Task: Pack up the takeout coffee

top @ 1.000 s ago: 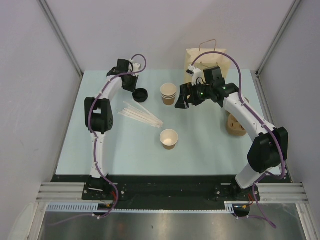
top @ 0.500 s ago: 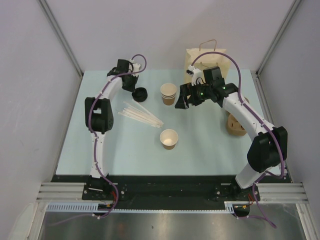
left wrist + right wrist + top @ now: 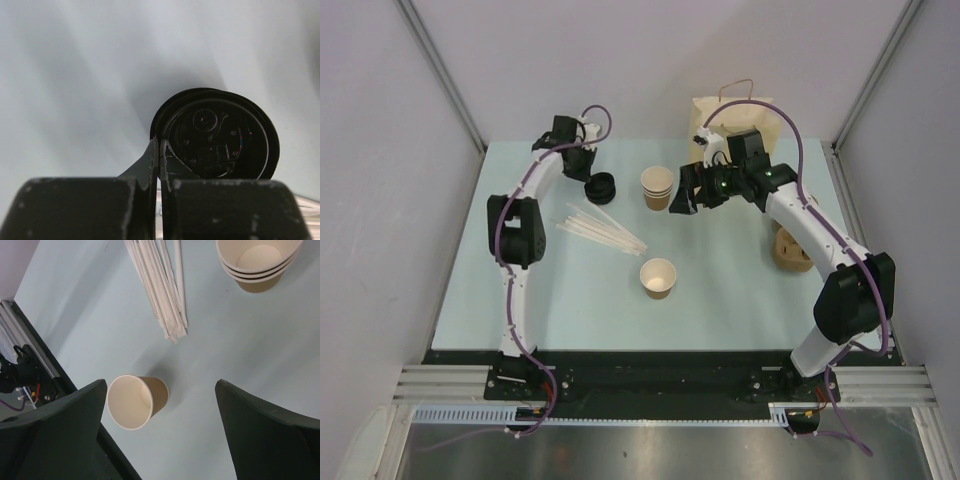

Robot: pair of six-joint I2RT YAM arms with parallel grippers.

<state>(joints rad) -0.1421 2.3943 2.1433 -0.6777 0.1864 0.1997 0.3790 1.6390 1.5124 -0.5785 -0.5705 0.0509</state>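
L end effector [image 3: 590, 176]: fingers pressed together on the rim of the black lid [image 3: 601, 187], one finger inside and one outside (wrist view: end effector [image 3: 159, 150], lid [image 3: 220, 135]). A rim pinch suits a flat lid that gives nothing else to grab.
Lid posn: far-left part of the counter [image 3: 520, 300], underside up.
R end effector [image 3: 682, 200]: spread wide, holding nothing, hovering just right of the cup stack [image 3: 657, 187]. Wrist view [image 3: 161, 390] looks down on the open cup; prob. waiting to steady or take it.
Takeout coffee: not assembled yet. Its cup [image 3: 658, 277] stands upright and lidless mid-counter, slightly toward the near edge, well apart from the lid. Also seen at [image 3: 135, 402], nothing visible inside.
Straws [image 3: 600, 230]: wrapped bundle fanned between lid and cup, left of centre.
Paper bag [image 3: 732, 118]: upright at the far edge, right of centre, behind the R arm.
Step (est.): lid pickup; capping and bagging not yet done.
Risk (est.): thin rim could slip or tilt in the pinch.
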